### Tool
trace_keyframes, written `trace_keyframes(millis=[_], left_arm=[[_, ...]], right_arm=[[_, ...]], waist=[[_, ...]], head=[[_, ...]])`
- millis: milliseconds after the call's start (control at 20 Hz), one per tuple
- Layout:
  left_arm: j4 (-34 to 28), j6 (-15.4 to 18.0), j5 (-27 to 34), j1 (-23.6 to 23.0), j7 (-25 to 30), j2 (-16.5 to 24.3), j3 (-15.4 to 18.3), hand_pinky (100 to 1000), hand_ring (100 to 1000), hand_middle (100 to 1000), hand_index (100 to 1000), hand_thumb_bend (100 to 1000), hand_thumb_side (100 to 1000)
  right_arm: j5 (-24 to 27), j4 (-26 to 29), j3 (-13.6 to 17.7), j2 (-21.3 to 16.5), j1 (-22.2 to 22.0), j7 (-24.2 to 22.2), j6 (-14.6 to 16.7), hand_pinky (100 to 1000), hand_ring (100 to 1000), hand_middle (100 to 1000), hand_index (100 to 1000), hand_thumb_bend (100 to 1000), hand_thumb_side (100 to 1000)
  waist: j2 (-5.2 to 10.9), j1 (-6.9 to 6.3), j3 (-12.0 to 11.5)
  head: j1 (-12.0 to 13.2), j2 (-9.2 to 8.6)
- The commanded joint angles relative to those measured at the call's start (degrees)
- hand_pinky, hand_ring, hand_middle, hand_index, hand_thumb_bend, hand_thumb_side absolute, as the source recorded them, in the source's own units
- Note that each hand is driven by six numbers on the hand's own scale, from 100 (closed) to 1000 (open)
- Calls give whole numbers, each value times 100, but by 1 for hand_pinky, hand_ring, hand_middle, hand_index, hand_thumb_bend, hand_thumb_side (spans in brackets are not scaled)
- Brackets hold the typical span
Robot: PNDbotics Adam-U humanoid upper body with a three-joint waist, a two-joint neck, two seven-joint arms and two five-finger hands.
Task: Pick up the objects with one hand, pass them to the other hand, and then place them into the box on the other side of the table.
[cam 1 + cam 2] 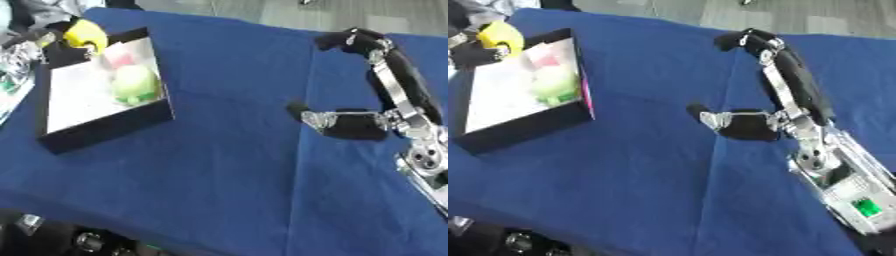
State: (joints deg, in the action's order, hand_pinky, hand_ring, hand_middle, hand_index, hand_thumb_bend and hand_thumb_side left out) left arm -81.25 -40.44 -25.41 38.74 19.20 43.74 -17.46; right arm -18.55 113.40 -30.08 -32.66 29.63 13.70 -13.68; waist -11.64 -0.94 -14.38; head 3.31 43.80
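Lower edge of the frame: dark equipment with small round knobs (pixel 87 241) sits below the near edge of the surface (pixel 227 190), which is covered in blue cloth.

Right of the frame: the right robot hand (pixel 750 125) is over the cloth, well apart from the box. Its thumb points left toward frame centre and its fingers extend away toward the upper left, curled rather than straight. It has hold of nothing. The silver wrist joint and a housing with a green patch (pixel 866 206) lie toward the lower right corner.

Left of the frame: a black-walled box (pixel 105 125) with a pale floor rests on the cloth, tilted in the view. Inside it, toward the right end, lies a light green rounded object (pixel 136 84), and just beyond it a pink and white object (pixel 122 59).

Upper left corner: the left robot hand (pixel 57 46) is at the far rim of the box, its dark fingers curled round a yellow object (pixel 86 34). The yellow object is above the box's far edge, not resting on the floor inside.
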Motion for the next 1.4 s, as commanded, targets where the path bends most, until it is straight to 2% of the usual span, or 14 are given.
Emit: trace_keyframes(millis=[50,200,250,300,450,550,700,750,800,850,950,1100,1200,1400], left_arm=[[-14,2,-99,60,32,118,131,942,829,775,891,348,779],[-8,-5,-102,55,21,105,146,942,829,775,890,317,729],[-7,-7,-100,55,15,101,148,944,831,777,888,299,664],[-4,-6,-92,54,14,96,147,956,838,779,884,286,520],[22,23,-69,59,25,79,145,964,829,755,860,290,225],[33,31,-72,65,-15,74,159,957,821,744,843,267,284],[-31,-31,-25,59,-214,56,236,961,814,740,847,114,481],[-91,-51,31,53,-328,52,273,965,813,741,850,100,548],[-191,-51,131,42,-490,44,331,979,812,750,843,100,769],[-337,-24,288,15,-691,29,418,994,812,774,826,100,882],[-715,75,762,-108,-1174,5,613,997,794,807,827,100,862],[-1314,321,1731,-387,-2089,-34,891,981,771,803,833,100,865],[-1639,705,2561,-598,-2752,-98,1052,992,778,810,843,100,876],[-1843,1584,3770,-954,-3781,-245,1138,1000,783,814,850,100,876]], right_arm=[[28,119,95,-106,41,18,30,843,833,672,784,573,180],[32,119,91,-104,39,17,38,843,834,672,784,571,181],[29,119,91,-103,36,16,37,843,833,672,784,569,183],[27,119,91,-102,35,17,35,843,833,671,784,569,184],[24,119,89,-99,39,23,42,843,833,671,784,569,188],[21,119,85,-99,38,20,47,843,833,671,784,569,188],[17,119,93,-100,26,22,45,844,833,671,784,561,187],[22,119,106,-102,22,34,44,844,833,671,784,555,188],[36,119,131,-107,19,60,45,843,834,670,784,551,187],[64,119,175,-120,17,107,52,843,835,670,784,548,184],[148,119,313,-170,4,252,61,840,837,669,786,519,189],[561,119,592,-283,-63,556,47,841,845,675,795,459,197],[888,119,801,-341,-162,765,29,840,849,675,801,420,227],[1730,119,1124,-380,-428,1102,66,832,852,661,796,430,197]], waist=[[0,63,3],[-2,64,2],[-4,65,2],[-6,65,3],[-14,67,3],[-16,66,3],[-14,67,0],[-11,68,0],[-7,71,-1],[-2,76,2],[11,88,14],[37,109,49],[56,129,79],[65,167,129]], head=[[-7,31],[-10,31],[-8,31],[-2,31],[3,31],[4,31],[-1,31],[-3,31],[-9,31],[-23,31],[-91,31],[-215,31],[-286,31],[-369,31]])
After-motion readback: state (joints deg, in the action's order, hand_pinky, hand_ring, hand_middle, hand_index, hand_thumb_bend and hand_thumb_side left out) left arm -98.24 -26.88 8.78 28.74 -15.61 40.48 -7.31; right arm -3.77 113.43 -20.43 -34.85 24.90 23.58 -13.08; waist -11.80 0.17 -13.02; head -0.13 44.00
